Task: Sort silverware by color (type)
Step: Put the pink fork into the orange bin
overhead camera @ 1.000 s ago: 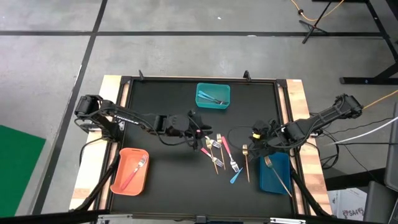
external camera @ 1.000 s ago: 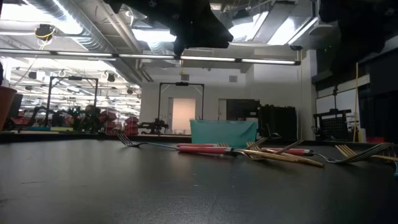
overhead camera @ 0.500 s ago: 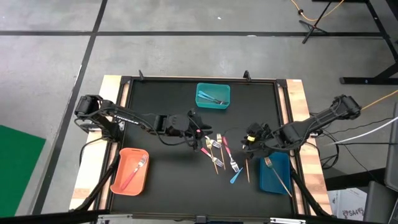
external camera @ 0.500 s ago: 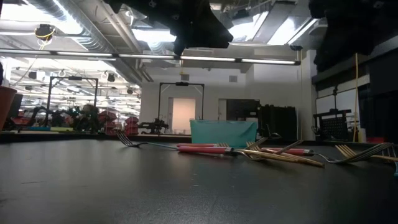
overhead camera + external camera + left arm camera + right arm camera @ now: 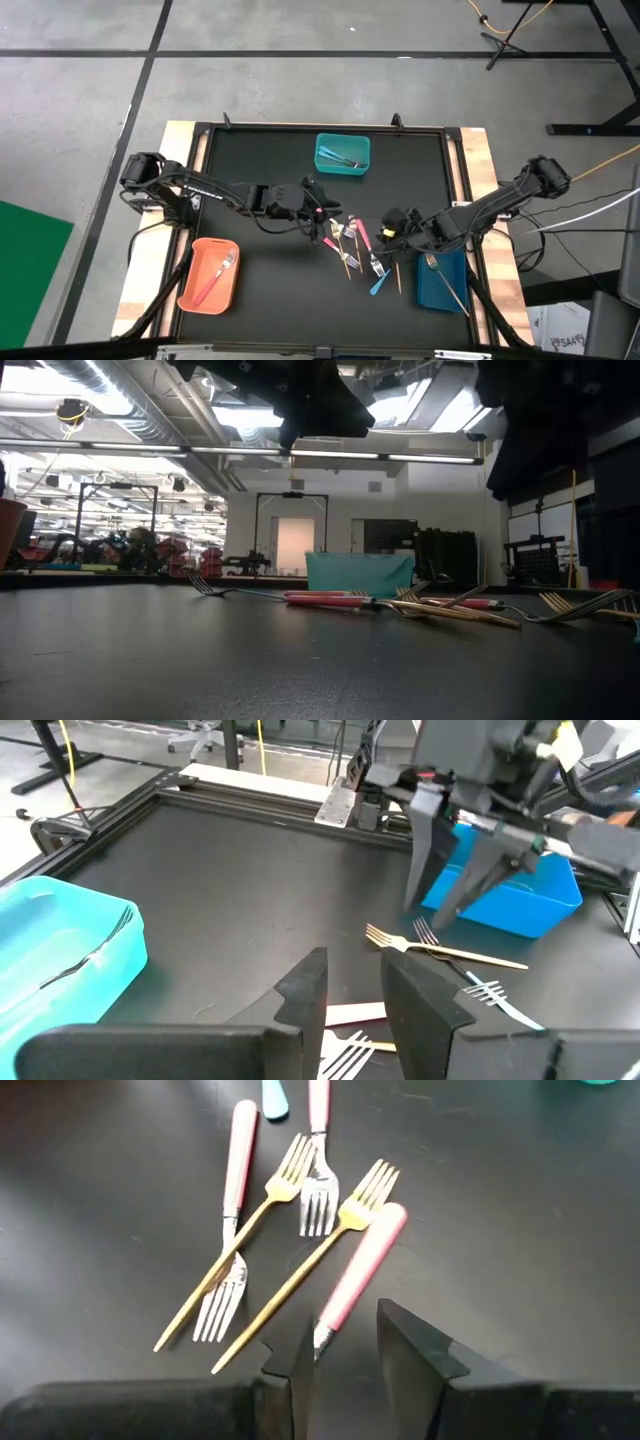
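The silverware (image 5: 356,246) lies loose on the black table, right of its middle: pink-handled, gold and light-blue pieces, crossing one another. In the right wrist view two gold forks (image 5: 300,1270) lie between pink-handled pieces (image 5: 357,1276). My right gripper (image 5: 391,230) hangs open above the pile's right side, and one pink handle's end shows in the gap of its fingers (image 5: 340,1365). Open too, my left gripper (image 5: 326,214) waits above the pile's left side (image 5: 355,995).
A teal bin (image 5: 343,154) with light-blue forks stands at the far middle. An orange bin (image 5: 209,276) with a pink fork is near left. A blue bin (image 5: 441,279) with a gold fork is near right, next to the pile.
My right gripper has gone toward the table's left edge and down, from beside the blue bin to above the right side of the silverware pile, tipping a little further downward. Its fingers have stayed apart. The silverware lies as before.
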Controlling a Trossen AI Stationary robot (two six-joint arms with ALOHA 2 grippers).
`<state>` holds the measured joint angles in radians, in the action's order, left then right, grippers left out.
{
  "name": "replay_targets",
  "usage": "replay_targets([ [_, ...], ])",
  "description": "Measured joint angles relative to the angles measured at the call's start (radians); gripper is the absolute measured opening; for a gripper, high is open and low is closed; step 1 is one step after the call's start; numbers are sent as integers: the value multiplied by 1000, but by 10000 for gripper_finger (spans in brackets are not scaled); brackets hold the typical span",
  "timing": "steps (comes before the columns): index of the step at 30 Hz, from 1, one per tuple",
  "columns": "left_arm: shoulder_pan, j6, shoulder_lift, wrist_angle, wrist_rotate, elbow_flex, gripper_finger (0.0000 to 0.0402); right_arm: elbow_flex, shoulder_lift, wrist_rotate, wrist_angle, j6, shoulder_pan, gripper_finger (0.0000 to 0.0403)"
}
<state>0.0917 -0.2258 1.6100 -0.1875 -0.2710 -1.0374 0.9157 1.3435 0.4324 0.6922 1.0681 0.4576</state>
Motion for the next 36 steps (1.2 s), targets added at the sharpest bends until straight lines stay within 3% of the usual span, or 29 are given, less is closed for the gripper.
replay_targets([
  [20,0,-2,-6,87,34,-1,91,0,232,-61,-71,31,0,99],
  [36,2,-9,-31,190,34,-1,91,0,282,-111,-120,30,0,99],
])
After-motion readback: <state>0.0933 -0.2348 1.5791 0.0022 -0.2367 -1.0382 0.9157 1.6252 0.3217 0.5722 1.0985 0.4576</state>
